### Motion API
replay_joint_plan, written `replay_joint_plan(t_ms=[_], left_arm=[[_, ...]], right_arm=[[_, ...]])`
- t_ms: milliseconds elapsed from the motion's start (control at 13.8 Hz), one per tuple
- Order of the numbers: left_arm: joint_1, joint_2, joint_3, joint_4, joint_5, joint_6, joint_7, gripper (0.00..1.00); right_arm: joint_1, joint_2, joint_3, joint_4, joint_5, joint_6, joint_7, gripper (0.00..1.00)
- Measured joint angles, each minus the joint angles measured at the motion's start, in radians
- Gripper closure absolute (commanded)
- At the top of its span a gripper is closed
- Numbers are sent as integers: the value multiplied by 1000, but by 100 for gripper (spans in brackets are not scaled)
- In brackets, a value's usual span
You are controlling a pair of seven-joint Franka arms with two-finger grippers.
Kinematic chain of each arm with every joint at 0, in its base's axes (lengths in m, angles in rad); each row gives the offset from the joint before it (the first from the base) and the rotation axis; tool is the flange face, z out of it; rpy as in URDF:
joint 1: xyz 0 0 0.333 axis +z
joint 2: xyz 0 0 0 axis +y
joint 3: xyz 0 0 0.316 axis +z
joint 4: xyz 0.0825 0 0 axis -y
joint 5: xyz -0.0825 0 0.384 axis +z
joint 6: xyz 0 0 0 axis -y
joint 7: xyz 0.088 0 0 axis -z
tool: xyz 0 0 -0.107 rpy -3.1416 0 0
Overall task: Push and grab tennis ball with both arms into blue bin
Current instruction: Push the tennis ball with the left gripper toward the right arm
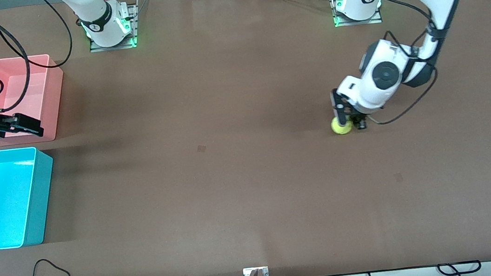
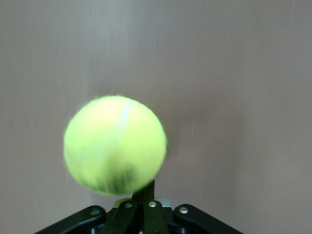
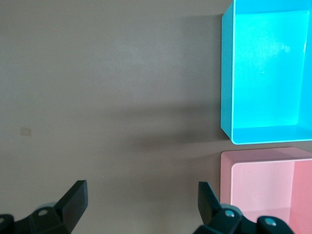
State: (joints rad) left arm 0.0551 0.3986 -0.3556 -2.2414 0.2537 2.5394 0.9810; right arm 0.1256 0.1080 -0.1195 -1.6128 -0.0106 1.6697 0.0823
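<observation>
The tennis ball [image 1: 340,127] lies on the brown table toward the left arm's end. My left gripper [image 1: 349,120] is down at the table right beside it, fingers shut together and empty. In the left wrist view the blurred ball [image 2: 115,144] sits just off the tips of the shut left gripper [image 2: 147,191]. The blue bin [image 1: 42,195] stands empty at the right arm's end, near the front camera. My right gripper [image 1: 24,126] hangs open and empty high over the table beside the pink bin. In the right wrist view the right gripper [image 3: 143,196] is wide open above bare table, with the blue bin [image 3: 226,73] beside it.
A pink bin [image 1: 58,97] of the same size stands next to the blue bin, farther from the front camera; it also shows in the right wrist view [image 3: 225,187]. Cables trail from both arms and along the table's front edge.
</observation>
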Motion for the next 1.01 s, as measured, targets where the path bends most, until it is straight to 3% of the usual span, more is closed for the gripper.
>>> replay_joint_plan(t_ms=[433, 1011], left_arm=[[9, -14, -23, 17, 0, -12, -36, 100], [166, -126, -19, 151, 0, -303, 81, 100]], right_arm=[[1, 0, 0, 0, 0, 0, 0, 0], [5, 0, 1, 0, 0, 0, 0, 0]])
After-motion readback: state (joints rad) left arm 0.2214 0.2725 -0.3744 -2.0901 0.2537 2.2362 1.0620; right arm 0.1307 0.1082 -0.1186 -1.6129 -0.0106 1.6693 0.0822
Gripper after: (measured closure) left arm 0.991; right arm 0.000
